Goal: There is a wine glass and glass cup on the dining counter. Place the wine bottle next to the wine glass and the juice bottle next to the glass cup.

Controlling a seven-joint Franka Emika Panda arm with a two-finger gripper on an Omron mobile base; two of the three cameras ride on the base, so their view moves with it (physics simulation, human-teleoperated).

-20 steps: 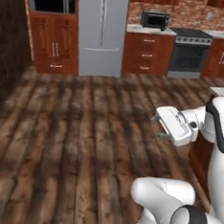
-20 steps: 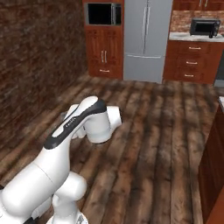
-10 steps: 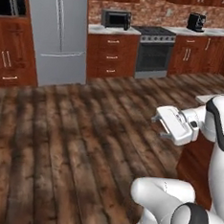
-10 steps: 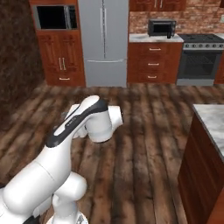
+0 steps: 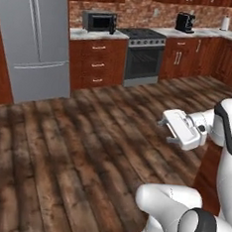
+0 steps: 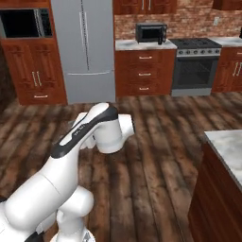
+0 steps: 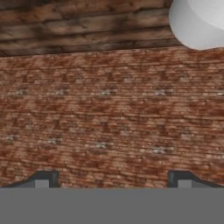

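Nothing placed yet, judging by the empty gripper (image 5: 165,131) with fingertips (image 7: 43,178) spread apart over wooden floor, a corner of the marble dining counter (image 6: 227,144) off to its right, bottles and glasses unseen.

Both base views look forward over the floor toward the stove (image 5: 144,58); the hand view seemingly faces brick closely.

text: none legible | labels/brands: none legible | numbers/signs: none legible
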